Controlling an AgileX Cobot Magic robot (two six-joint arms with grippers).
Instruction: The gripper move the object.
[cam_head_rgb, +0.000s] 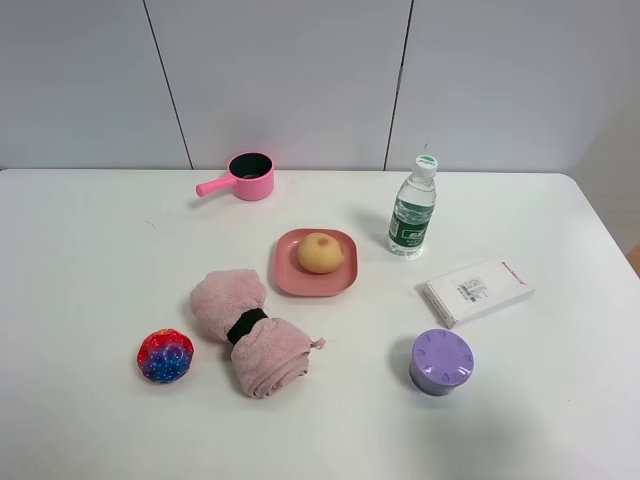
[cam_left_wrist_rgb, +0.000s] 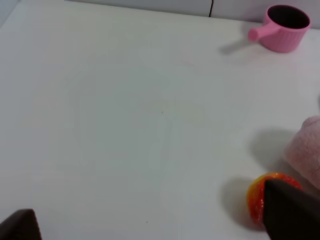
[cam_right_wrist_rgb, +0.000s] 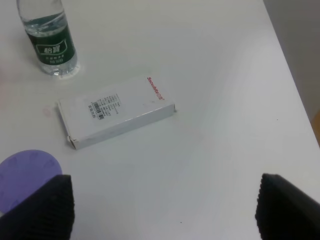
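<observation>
The object, a tan bun-like ball (cam_head_rgb: 320, 252) with a brownish spot, sits on a pink square plate (cam_head_rgb: 290, 280) in the middle of the white table. It shows in neither wrist view. No arm or gripper shows in the exterior high view. The left gripper (cam_left_wrist_rgb: 150, 225) is open and empty over bare table, with one black finger (cam_left_wrist_rgb: 290, 212) in front of the glittery ball (cam_left_wrist_rgb: 256, 197). The right gripper (cam_right_wrist_rgb: 165, 205) is open and empty, its fingers wide apart above the table near a white box (cam_right_wrist_rgb: 117, 110).
A pink rolled towel (cam_head_rgb: 248, 335) and a red-blue glittery ball (cam_head_rgb: 165, 356) lie front left. A pink pot (cam_head_rgb: 250, 176) stands at the back. A water bottle (cam_head_rgb: 412, 210), the white box (cam_head_rgb: 477, 291) and a purple lidded jar (cam_head_rgb: 441, 362) stand on the right.
</observation>
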